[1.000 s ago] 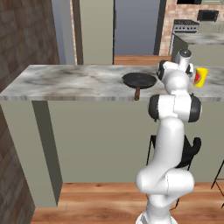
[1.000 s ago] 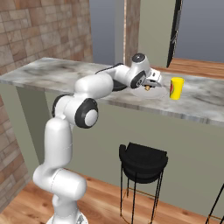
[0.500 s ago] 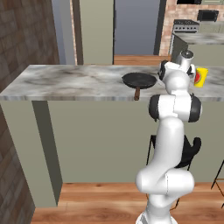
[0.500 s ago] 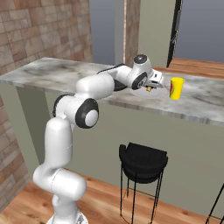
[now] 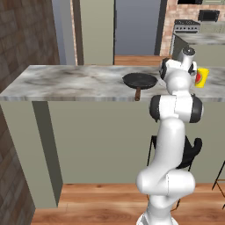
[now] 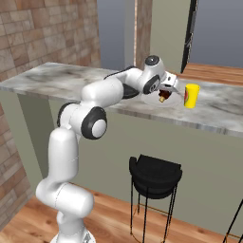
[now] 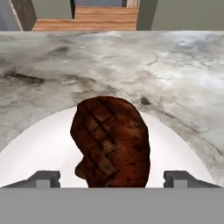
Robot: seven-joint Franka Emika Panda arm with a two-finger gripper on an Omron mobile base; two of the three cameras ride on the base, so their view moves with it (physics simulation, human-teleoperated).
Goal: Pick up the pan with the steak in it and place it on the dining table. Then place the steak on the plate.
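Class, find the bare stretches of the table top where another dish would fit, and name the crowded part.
Free: the long table stretch left of the pan. Crowded: the right end, where the plate with the steak, the open gripper above it and the yellow cup sit close together.

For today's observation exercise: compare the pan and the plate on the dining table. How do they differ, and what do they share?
Colour: the pan is black, the plate pale white.
Handle: the pan has a short brown wooden handle pointing over the table edge; the plate has none.
Contents: the pan looks empty, while the plate carries the steak, with the open pincer either side of it.
Shared: both are round and rest flat on the marbled table.
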